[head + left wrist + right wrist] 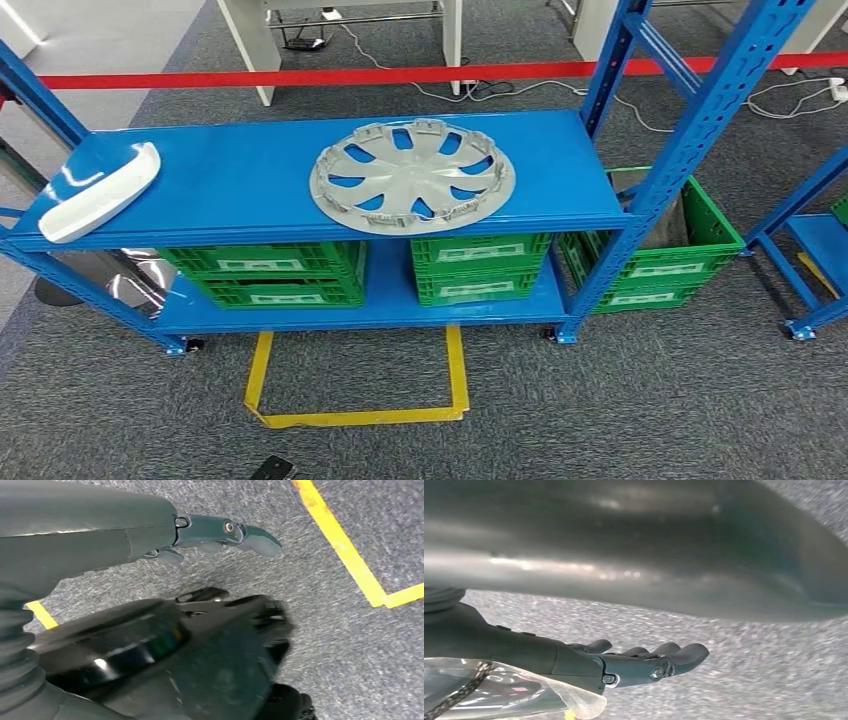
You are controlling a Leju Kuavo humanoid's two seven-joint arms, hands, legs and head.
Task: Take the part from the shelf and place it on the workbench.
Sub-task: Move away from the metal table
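1. The left hand (220, 532) hangs over the grey carpet (320, 630) beside yellow floor tape (345, 550), fingers stretched out and loosely apart, holding nothing.
2. The right hand (644, 662) hangs the same way: fingers extended, slightly curled, nothing in them.
3. The wheel cover (412, 175) lies flat on the top board of the blue shelf (240, 180), ahead of and above both low hands, slightly right of the shelf's middle.
4. Being round, it offers no long axis; I judge the right hand somewhat nearer.
5. A white curved part (100, 192) lies at the shelf's left end, well apart from the wheel cover.
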